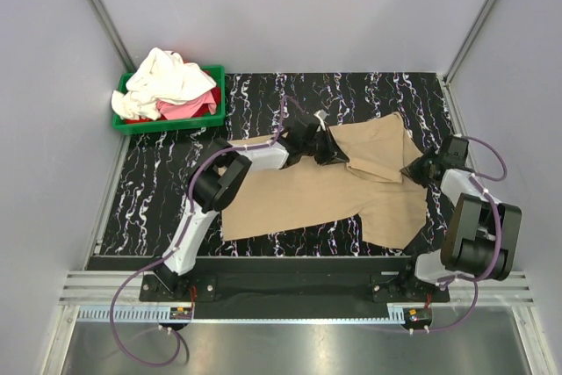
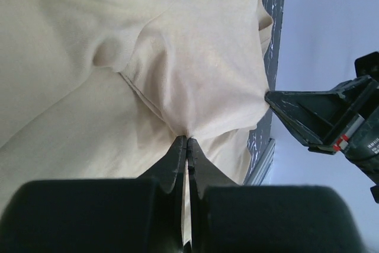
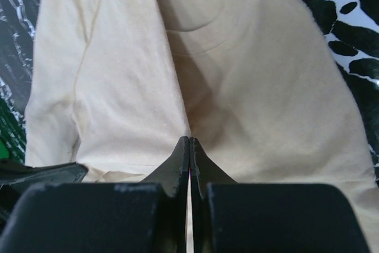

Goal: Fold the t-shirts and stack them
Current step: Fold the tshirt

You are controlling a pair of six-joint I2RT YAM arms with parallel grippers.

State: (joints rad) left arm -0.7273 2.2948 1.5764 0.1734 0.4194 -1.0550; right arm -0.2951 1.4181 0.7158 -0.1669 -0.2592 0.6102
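Note:
The tan-khaki t-shirt (image 1: 299,195) lies spread on the dark marbled table (image 1: 158,182), with its right part folded over and bunched. My left gripper (image 1: 338,154) sits over the shirt's upper middle, shut on a pinch of the tan fabric (image 2: 195,87). My right gripper (image 1: 414,169) is at the shirt's right edge, also shut on tan cloth (image 3: 266,87). The left wrist view shows the right gripper's fingers (image 2: 314,117) close by on the right. The cream-white t-shirt (image 1: 167,76) and the pink-red t-shirt (image 1: 189,110) lie crumpled in the green bin.
The green plastic bin (image 1: 167,126) stands at the table's back left corner. Grey walls enclose the table on three sides. Both arm bases are bolted to the rail at the near edge (image 1: 290,283).

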